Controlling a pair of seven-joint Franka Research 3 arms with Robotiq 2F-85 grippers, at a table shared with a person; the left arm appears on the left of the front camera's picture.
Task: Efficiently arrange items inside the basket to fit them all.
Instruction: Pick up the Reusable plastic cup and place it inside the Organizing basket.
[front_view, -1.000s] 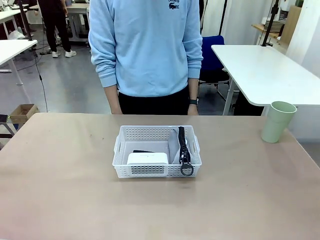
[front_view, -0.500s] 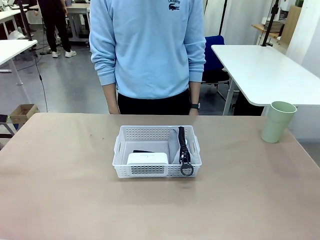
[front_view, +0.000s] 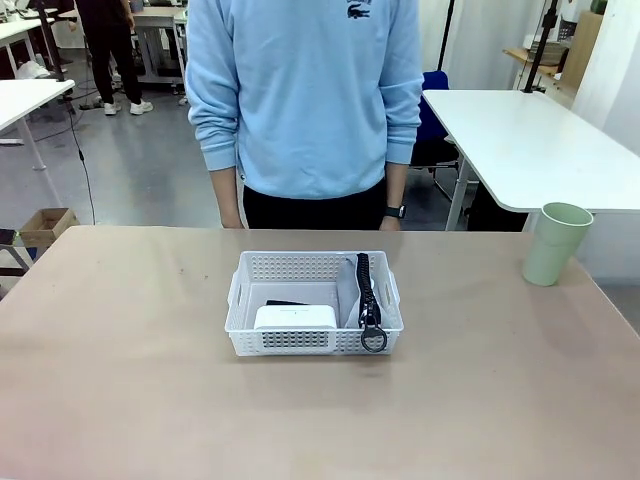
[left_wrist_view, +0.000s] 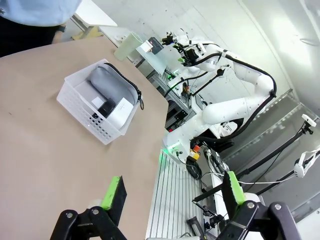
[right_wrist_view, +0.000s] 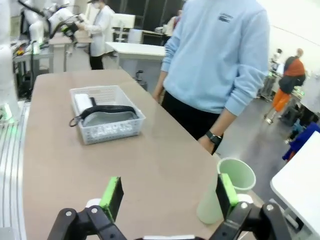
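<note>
The left tool (left_wrist_view: 172, 192) hangs over the bench's (front_view: 130, 380) edge, its fingers spread wide with nothing between them. The right tool (right_wrist_view: 169, 196) is just as wide and empty, hovering near the green cup (front_view: 556, 243). The cup stands upright at the far right, well apart from the basket (front_view: 300, 266). The basket sits mid-bench with its long side running left to right. At its right end the grey pouch (front_view: 349, 290) stands on edge, lengthwise front to back, and its strap (front_view: 366, 290) trails over the near rim. A white box (front_view: 295, 317) lies at the near left, with a black stapler (front_view: 285, 302) tucked behind it. The person (front_view: 305, 90) stands opposite, arms hanging straight down.
</note>
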